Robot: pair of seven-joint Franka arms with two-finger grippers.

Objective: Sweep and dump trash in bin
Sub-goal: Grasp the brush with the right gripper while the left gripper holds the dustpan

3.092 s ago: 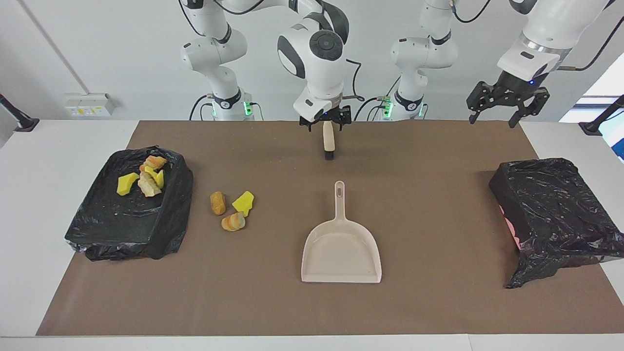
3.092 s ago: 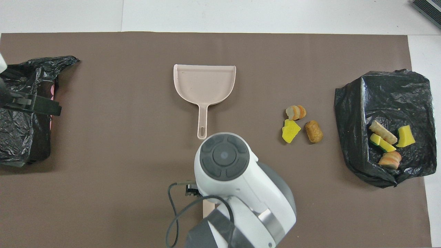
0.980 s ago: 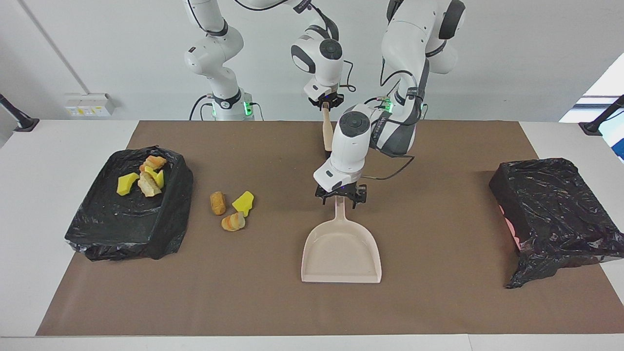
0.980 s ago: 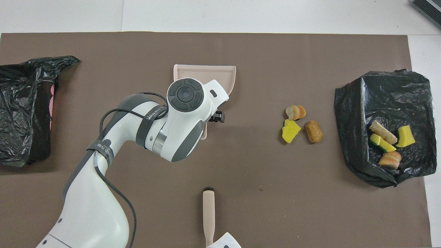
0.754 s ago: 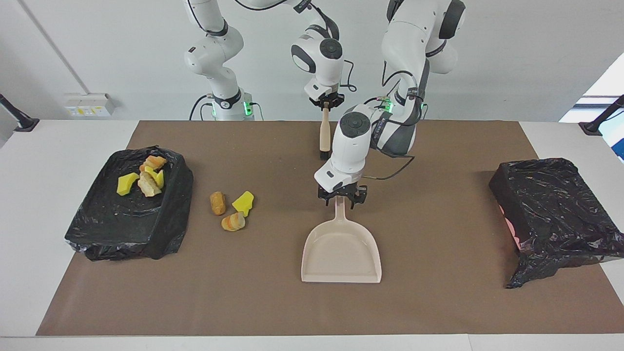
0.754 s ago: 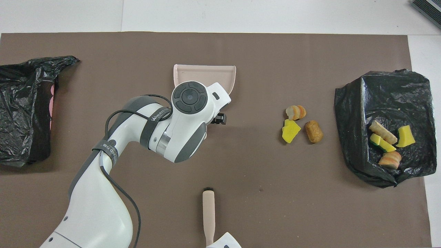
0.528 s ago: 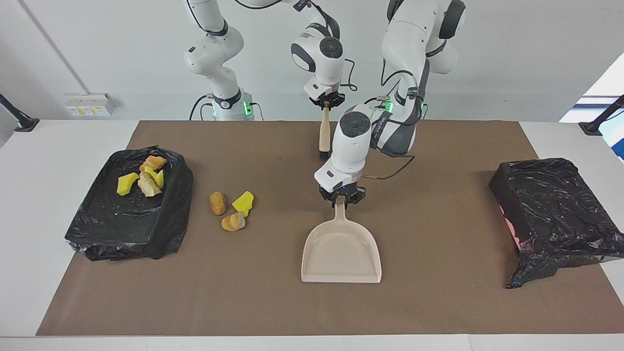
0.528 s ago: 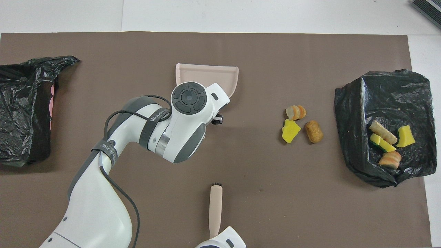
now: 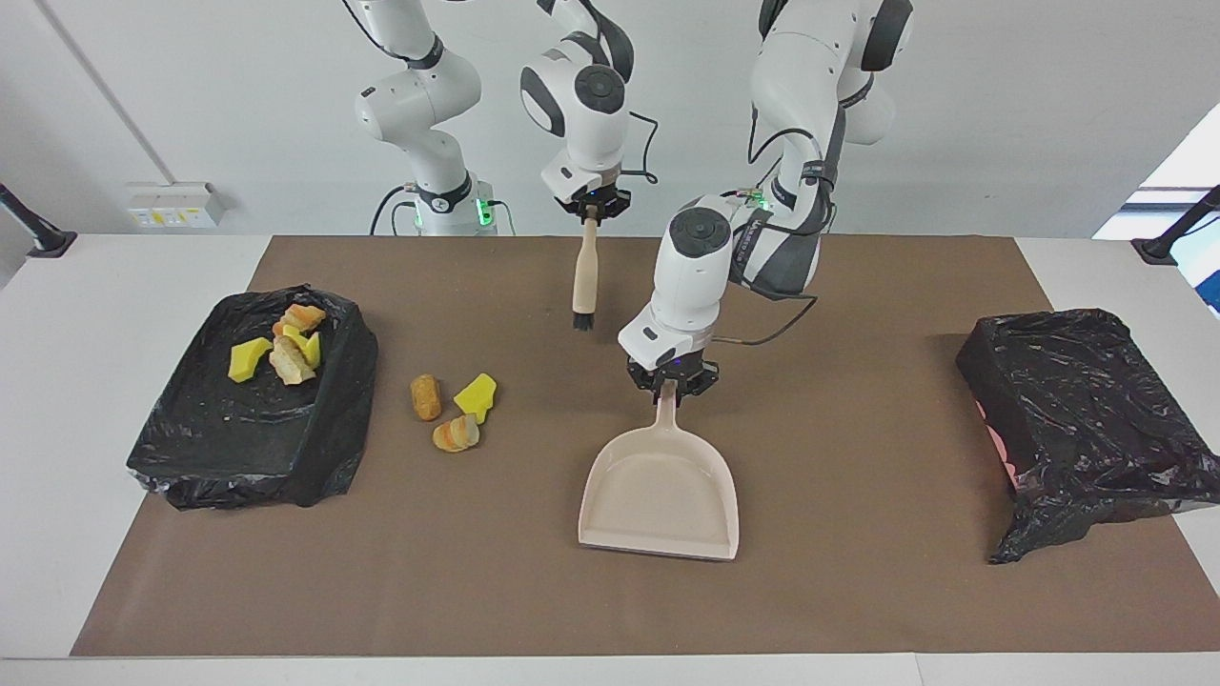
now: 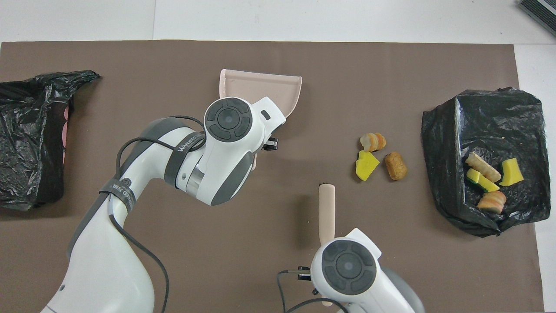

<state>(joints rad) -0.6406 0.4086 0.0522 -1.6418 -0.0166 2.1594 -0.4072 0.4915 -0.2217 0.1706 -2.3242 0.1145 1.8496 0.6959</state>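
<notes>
My left gripper (image 9: 672,385) is shut on the handle of the beige dustpan (image 9: 660,495), which is turned a little at the middle of the mat. In the overhead view my left hand covers the handle, and the pan (image 10: 260,89) shows past it. My right gripper (image 9: 592,210) is shut on a beige brush (image 9: 583,276) that hangs bristles down over the mat; the brush also shows in the overhead view (image 10: 326,213). Three trash scraps (image 9: 457,412) lie on the mat toward the right arm's end, also seen from overhead (image 10: 378,157).
A black-bagged tray (image 9: 238,429) at the right arm's end holds several more scraps (image 9: 281,348); it also shows in the overhead view (image 10: 482,117). A black-bagged bin (image 9: 1077,400) stands at the left arm's end. The brown mat (image 9: 858,591) covers the table.
My left gripper came down and shut on the dustpan's handle, then turned the pan slightly. My right gripper carried the brush toward the right arm's end, closer to the loose scraps.
</notes>
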